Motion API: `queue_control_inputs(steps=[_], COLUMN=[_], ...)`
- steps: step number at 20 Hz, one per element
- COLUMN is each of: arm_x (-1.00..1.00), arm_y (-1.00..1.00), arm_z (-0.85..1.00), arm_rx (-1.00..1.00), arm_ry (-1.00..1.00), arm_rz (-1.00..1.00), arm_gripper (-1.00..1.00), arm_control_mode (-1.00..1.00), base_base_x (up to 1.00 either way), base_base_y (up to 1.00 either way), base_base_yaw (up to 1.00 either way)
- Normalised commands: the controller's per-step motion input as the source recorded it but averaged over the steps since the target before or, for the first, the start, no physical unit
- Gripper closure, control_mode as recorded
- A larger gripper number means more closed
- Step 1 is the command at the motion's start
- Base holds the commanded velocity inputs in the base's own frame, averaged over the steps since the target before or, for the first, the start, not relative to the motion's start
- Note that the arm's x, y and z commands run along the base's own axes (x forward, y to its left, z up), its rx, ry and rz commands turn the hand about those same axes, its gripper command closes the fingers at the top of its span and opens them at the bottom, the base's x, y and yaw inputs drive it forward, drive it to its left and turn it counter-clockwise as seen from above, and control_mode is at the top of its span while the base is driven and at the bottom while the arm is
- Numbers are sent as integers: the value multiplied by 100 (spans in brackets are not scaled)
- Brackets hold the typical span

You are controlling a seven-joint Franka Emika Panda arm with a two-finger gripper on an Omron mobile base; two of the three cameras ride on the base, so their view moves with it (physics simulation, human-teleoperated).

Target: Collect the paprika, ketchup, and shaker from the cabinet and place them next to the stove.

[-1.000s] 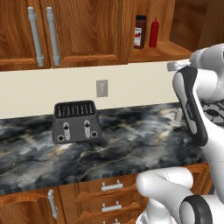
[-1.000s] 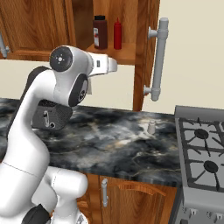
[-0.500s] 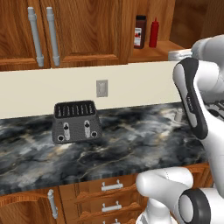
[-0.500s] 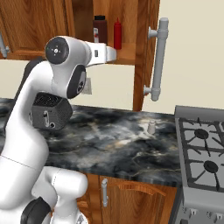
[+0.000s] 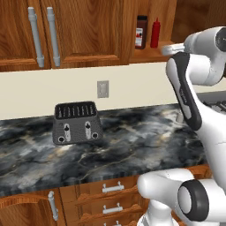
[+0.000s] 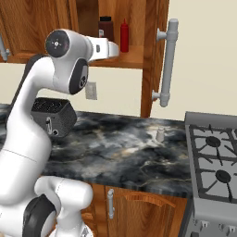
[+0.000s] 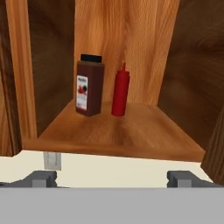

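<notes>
On the wooden shelf of the open cabinet [image 7: 118, 135] the paprika [image 7: 89, 85], a dark brown jar with a black cap, stands upright just left of the slim red ketchup [image 7: 120, 89]. My gripper [image 7: 111, 179] is open, level with the shelf's front edge and still short of both, with nothing between its fingertips [image 7: 43, 178]. From the right base view the hand [image 6: 111, 48] hangs in front of the paprika [image 6: 106, 28] and the ketchup [image 6: 124, 35]. The small pale shaker [image 6: 160, 134] stands on the counter just left of the stove [image 6: 215, 157].
A black toaster [image 5: 77, 122] sits on the dark marble counter [image 5: 123, 145] under a wall outlet [image 5: 102, 89]. Closed wooden doors with grey bar handles [image 5: 42, 37] lie left of the nook. Right of it an opened door carries a long grey handle [image 6: 167, 62].
The arm has lifted the hand upward and closer to the cabinet shelf. The jaws have stayed open and the bottles have not moved.
</notes>
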Motion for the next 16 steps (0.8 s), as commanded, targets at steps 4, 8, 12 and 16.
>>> queue_control_inputs(steps=[4,8,12,16], arm_x=[25,19,58,54], arm_y=[9,3,-5,-18], arm_z=[0,1,18,10], arm_rx=[0,0,0,3], arm_ry=[0,0,0,0], arm_rz=[0,0,0,0], arm_gripper=[-100,-100,-100,-100], arm_control_mode=[-100,-100,-100,-100], base_base_x=[0,0,0,0], base_base_y=[0,0,0,0], base_base_yaw=[0,0,0,0])
